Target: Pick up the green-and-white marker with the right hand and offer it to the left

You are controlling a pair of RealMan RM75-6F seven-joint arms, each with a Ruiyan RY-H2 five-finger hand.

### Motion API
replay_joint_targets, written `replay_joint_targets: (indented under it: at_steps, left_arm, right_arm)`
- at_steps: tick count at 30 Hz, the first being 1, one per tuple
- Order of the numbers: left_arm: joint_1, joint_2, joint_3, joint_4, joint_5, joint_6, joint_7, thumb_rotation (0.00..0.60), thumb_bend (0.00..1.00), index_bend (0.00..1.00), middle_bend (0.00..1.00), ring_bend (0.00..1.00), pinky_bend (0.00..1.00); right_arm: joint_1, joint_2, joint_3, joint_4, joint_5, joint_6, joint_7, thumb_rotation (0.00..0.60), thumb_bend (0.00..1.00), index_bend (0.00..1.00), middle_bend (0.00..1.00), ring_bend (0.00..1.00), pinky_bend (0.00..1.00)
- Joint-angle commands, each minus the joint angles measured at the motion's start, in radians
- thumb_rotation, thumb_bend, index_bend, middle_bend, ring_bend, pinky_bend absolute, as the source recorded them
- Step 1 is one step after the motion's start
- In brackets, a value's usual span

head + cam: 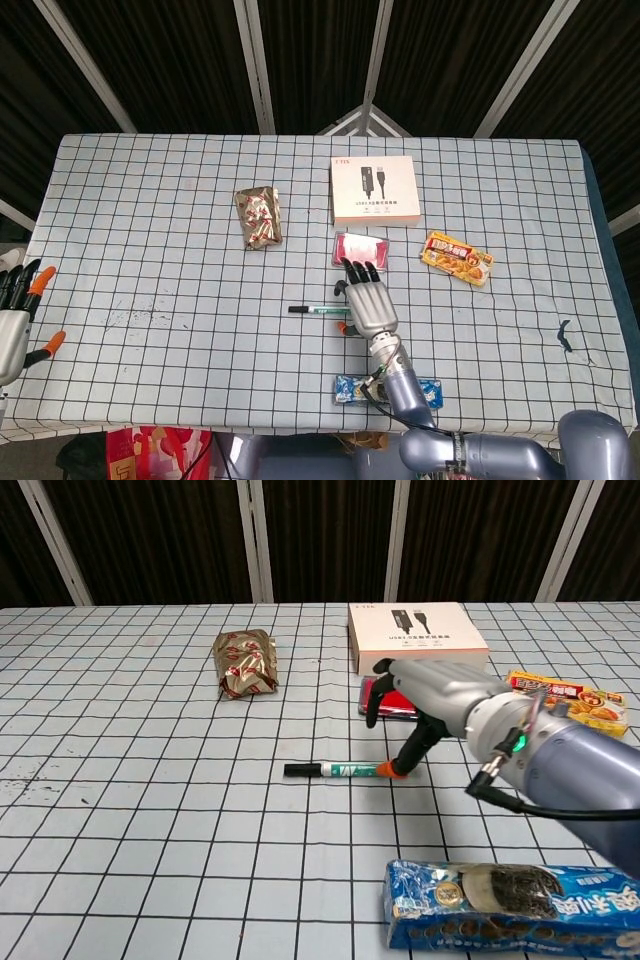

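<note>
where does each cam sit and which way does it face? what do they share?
Head view: high above the near edge, looking down on the table; shows the left hand and right hand.
Chest view: low at the near edge, looking across; shows only the right hand.
Shared: right hand, marker, white box.

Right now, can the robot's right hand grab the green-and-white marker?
Probably yes. The right hand hovers open over the marker end, its orange thumb tip by the barrel, and nothing lies between them.

Glossy plastic cookie wrapper [510,905]; checked cloth [150,810].
</note>
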Motion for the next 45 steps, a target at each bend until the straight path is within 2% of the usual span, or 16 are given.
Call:
replay_joint_targets:
  at_steps: [1, 7, 20, 45]
  left_arm:
    - [-0.004, -0.004, -0.002, 0.011, -0.008, -0.007, -0.006, 0.600, 0.33, 0.10, 0.00, 0.00, 0.00]
    - [-0.009, -0.009, -0.011, 0.051, -0.034, -0.024, -0.035, 0.600, 0.33, 0.10, 0.00, 0.00, 0.00]
    - [-0.009, -0.018, -0.011, 0.090, -0.050, -0.033, -0.053, 0.600, 0.33, 0.10, 0.00, 0.00, 0.00]
    - [-0.026, -0.031, -0.011, 0.043, -0.059, -0.043, 0.034, 0.600, 0.33, 0.10, 0.00, 0.00, 0.00]
  right_arm:
    - [0.043, -0.053, 0.011, 0.048, 0.032, -0.005, -0.029, 0.600, 0.24, 0.43, 0.04, 0.08, 0.05]
    - [0.101, -0.122, 0.025, 0.136, 0.082, -0.016, -0.058, 0.600, 0.24, 0.43, 0.04, 0.08, 0.05]
    - [0.126, -0.116, 0.029, 0.193, 0.107, -0.029, -0.039, 0.600, 0.36, 0.48, 0.04, 0.09, 0.05]
    - [0.095, -0.031, -0.020, 0.143, 0.116, -0.031, 0.041, 0.600, 0.39, 0.48, 0.04, 0.09, 0.05]
